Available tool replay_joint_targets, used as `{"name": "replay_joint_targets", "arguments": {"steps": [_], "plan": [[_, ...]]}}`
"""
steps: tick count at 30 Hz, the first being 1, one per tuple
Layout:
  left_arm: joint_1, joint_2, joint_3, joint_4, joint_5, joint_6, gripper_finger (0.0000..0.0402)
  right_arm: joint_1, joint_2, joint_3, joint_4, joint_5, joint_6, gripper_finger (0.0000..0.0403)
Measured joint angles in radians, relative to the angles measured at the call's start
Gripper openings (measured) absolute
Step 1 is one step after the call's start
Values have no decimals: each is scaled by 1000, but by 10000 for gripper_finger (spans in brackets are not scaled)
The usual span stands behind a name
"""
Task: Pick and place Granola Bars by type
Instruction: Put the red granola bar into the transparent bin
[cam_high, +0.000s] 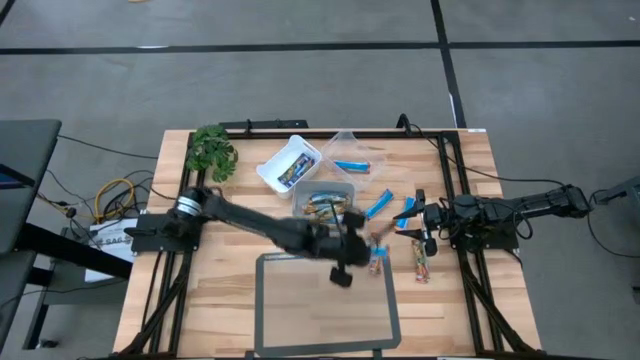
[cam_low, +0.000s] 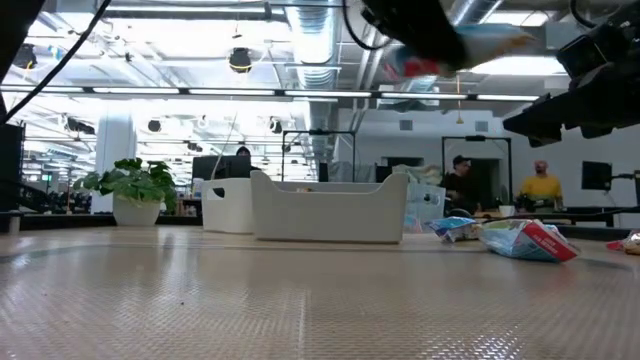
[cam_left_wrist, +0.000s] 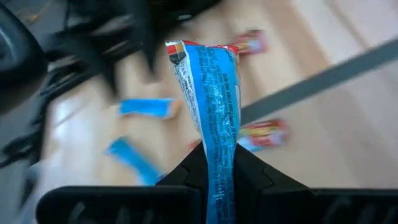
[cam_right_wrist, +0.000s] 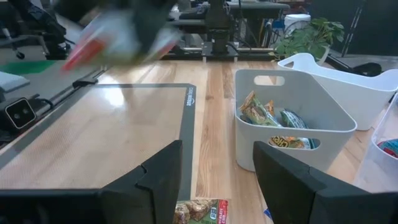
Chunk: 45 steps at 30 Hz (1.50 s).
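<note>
My left gripper (cam_left_wrist: 219, 180) is over the table's middle (cam_high: 366, 240), shut on a bright blue granola bar (cam_left_wrist: 208, 93) with a red far end. In the low view this bar is a blur high above the table (cam_low: 440, 45). More blue bars (cam_high: 378, 205) (cam_high: 352, 165) and tan ones (cam_high: 378, 262) (cam_high: 421, 262) lie flat on the wood. A grey tub (cam_right_wrist: 292, 118) holds several tan-green bars. My right gripper (cam_right_wrist: 217, 180) waits open at the right edge (cam_high: 418, 228), with a tan bar (cam_right_wrist: 199, 211) on the table below it. My left gripper pinches the blue bar's near end (cam_left_wrist: 219, 163) between its two fingers (cam_left_wrist: 252, 177). The bar runs along the fingers and sticks out past their tips, edge-on between them. It is lifted clear of the table, and the gripper slants down.
A white tub (cam_high: 290, 165) with bars and a clear tub (cam_high: 350, 148) stand at the back, beside a small green plant (cam_high: 212, 152). A grey-rimmed mat (cam_high: 325, 300) lies at the near middle. A blue-and-red wrapper (cam_low: 525, 240) lies on the table in the low view.
</note>
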<state>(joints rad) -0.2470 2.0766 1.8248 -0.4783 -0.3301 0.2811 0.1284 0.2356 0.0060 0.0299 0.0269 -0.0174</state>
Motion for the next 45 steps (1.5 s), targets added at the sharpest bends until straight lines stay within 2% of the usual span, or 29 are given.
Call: {"name": "replay_joint_targets", "arguments": {"steps": [8, 14, 24, 32, 38, 45], "plan": [[155, -130, 0, -24, 6, 3, 29, 0, 0, 0, 0, 0, 0, 191], [298, -151, 0, -57, 11, 46, 29, 0, 0, 0, 0, 0, 0, 191], [498, -143, -47, -32, 146, 243, 30, 0, 0, 0, 0, 0, 0, 191], [558, -119, -46, -24, 196, 450, 30, 0, 0, 0, 0, 0, 0, 191], [590, -35, -36, 61, 202, 579, 29, 0, 1, 0, 4, 0, 0, 191], [625, 47, -2, 69, 243, 688, 24, 0, -1, 0, 1, 0, 0, 191]]}}
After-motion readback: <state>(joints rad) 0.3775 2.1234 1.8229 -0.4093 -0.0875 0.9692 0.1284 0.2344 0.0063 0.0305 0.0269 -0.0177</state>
